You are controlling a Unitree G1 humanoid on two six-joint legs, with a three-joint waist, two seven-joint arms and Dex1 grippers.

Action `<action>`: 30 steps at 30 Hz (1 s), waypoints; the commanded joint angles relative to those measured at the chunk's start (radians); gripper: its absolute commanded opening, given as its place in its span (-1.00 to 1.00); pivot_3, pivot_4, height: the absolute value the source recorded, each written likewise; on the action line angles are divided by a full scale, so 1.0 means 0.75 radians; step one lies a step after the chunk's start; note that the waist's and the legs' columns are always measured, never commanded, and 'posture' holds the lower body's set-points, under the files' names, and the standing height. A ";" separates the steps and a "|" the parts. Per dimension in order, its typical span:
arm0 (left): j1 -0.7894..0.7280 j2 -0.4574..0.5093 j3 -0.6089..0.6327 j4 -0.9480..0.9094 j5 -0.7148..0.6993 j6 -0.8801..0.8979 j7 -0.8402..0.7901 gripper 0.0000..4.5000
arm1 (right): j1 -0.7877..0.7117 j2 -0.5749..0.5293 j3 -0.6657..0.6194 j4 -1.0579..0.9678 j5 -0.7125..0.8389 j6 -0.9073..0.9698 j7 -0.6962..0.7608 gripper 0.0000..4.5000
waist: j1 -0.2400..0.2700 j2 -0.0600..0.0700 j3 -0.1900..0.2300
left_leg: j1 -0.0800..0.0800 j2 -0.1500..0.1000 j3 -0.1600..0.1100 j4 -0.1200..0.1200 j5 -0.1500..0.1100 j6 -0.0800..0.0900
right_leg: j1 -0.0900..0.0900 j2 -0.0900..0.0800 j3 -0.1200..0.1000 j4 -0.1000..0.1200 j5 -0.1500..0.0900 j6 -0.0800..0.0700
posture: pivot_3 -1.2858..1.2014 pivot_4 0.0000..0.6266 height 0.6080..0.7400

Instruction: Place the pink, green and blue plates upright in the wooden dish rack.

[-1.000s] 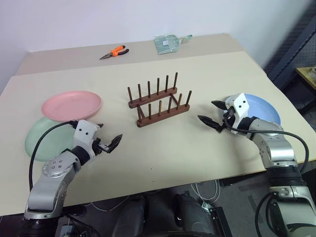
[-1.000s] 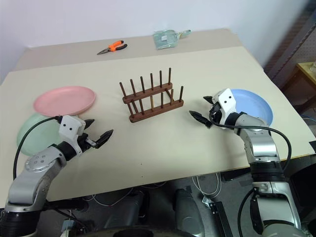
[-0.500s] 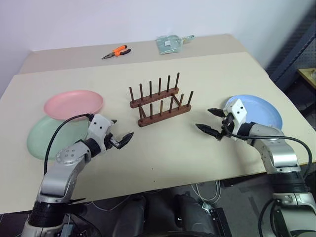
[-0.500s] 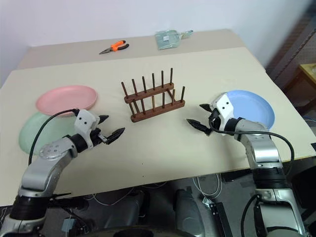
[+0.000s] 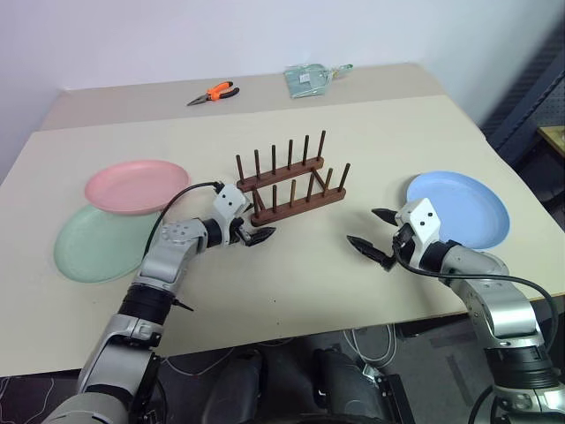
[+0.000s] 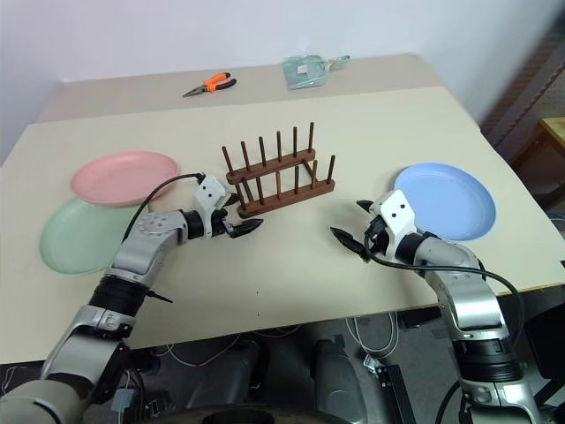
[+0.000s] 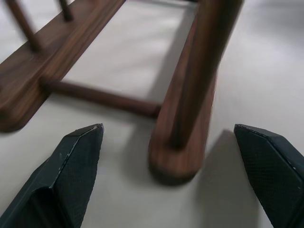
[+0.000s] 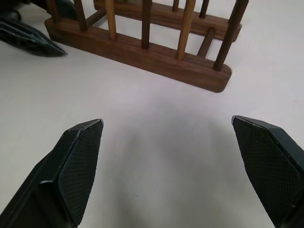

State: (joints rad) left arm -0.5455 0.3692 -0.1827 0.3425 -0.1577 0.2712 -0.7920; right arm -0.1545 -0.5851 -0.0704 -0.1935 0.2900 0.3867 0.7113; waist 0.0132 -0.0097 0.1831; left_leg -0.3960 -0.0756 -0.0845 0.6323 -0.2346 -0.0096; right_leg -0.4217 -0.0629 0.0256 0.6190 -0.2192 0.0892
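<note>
From the head camera, three plates lie flat on the table (image 5: 353,159): the pink plate (image 5: 137,185) overlapping the far edge of the green plate (image 5: 93,243) on the left, the blue plate (image 5: 459,210) alone on the right. The wooden dish rack (image 5: 293,181) stands empty between them, two rails with six pegs each. The left gripper (image 5: 250,234) sits at the near left end of the rack, fingers parted; the right gripper (image 5: 372,231) hovers between rack and blue plate, its fingers spread wide and holding nothing. At the far edge lie orange-handled pliers (image 5: 212,92) and a clear packet (image 5: 307,78) — things neither wrist camera catches. The left wrist view gives what the head cannot: the rounded end of the near rail and its end peg stand between the two open fingers (image 7: 71,171), untouched. The right wrist view looks across bare table at the rack's length — its own fingers (image 8: 76,161) far apart, with the left gripper's tip at the rack's far end.
</note>
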 commanded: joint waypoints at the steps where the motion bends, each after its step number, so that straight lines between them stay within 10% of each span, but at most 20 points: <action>1: 0.038 -0.018 -0.034 0.025 0.020 -0.008 -0.042 0.23 | -0.008 0.012 -0.028 -0.059 0.013 -0.012 -0.027 1.00 | 0.000 0.000 0.000 | 0.000 0.000 0.000 0.000 0.000 0.000 | 0.000 0.000 0.000 0.000 0.000 0.000 | 0.03 -0.52 1.00; 5: 0.086 -0.002 -0.036 -0.039 0.027 -0.018 -0.066 -0.63 | 0.001 0.016 -0.014 -0.071 0.013 -0.016 -0.034 1.00 | -0.001 0.000 -0.001 | 0.001 0.000 0.000 -0.001 0.000 0.000 | 0.000 0.000 0.000 0.000 0.000 0.000 | 0.03 -0.52 1.00; 17: 0.244 0.191 -0.102 -0.401 -0.003 -0.037 -0.359 -0.65 | 0.020 -0.092 -0.093 0.029 -0.008 -0.057 0.021 1.00 | -0.001 0.001 -0.001 | 0.002 0.000 0.000 -0.001 0.000 0.000 | 0.001 0.000 0.000 0.000 0.000 -0.001 | 0.03 -0.52 1.00; 24: 0.240 0.236 -0.064 -0.334 0.052 -0.056 -0.315 0.86 | 0.057 -0.106 -0.100 0.055 -0.028 -0.087 0.023 1.00 | -0.002 0.001 -0.001 | 0.002 0.000 0.000 -0.001 0.000 0.000 | 0.001 0.000 0.000 0.000 -0.001 -0.002 | 0.03 -0.52 1.00; 30: 0.429 0.381 0.033 -0.552 -0.023 0.170 -0.285 0.89 | 0.086 -0.120 -0.072 0.046 -0.046 -0.094 0.060 0.76 | -0.034 0.002 -0.001 | 0.003 0.002 0.000 -0.003 0.000 0.000 | 0.001 0.000 0.001 0.000 -0.001 -0.001 | 0.03 -0.52 1.00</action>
State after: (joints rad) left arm -0.2659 0.6212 -0.1759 -0.0617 -0.1755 0.3296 -1.0079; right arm -0.0897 -0.6553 -0.1217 -0.1339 0.2561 0.3366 0.7462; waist -0.0124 -0.0084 0.1820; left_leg -0.3930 -0.0738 -0.0844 0.6290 -0.2347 -0.0093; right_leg -0.4208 -0.0626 0.0261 0.6192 -0.2198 0.0885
